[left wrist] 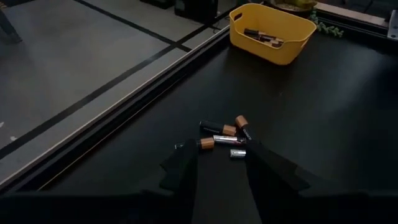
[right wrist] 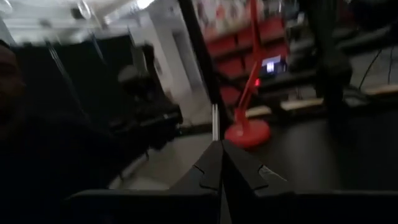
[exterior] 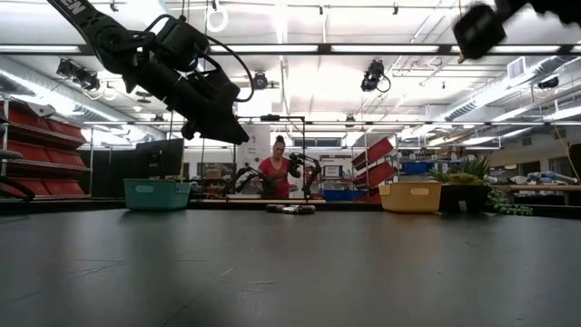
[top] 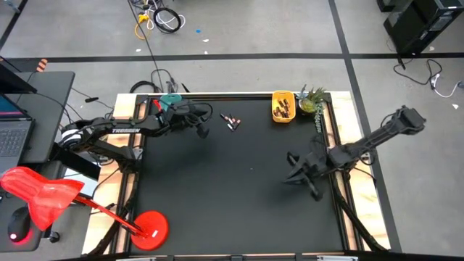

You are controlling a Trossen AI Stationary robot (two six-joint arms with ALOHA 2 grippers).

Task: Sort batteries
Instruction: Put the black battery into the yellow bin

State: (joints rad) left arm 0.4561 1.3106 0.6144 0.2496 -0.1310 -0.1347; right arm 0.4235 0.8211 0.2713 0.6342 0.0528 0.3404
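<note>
A small cluster of loose batteries (top: 230, 121) (left wrist: 224, 134) lies on the black table near its far edge; some are dark with reddish ends, two are silvery. In the low view the batteries (exterior: 290, 209) lie between the trays. More batteries lie in the yellow tray (top: 283, 106) (left wrist: 273, 28). My left gripper (top: 202, 130) (left wrist: 217, 158) is open and hovers above the table, just left of the cluster, its fingers pointing at it. My right gripper (top: 291, 169) (right wrist: 219, 155) is shut and holds nothing, over the table's right half.
A teal tray (top: 171, 100) (exterior: 157, 193) sits at the far edge behind my left arm. A potted plant (top: 313, 100) stands right of the yellow tray (exterior: 410, 196). A red lamp base (top: 149, 226) stands at the near left corner. A person (exterior: 275, 174) is beyond the table.
</note>
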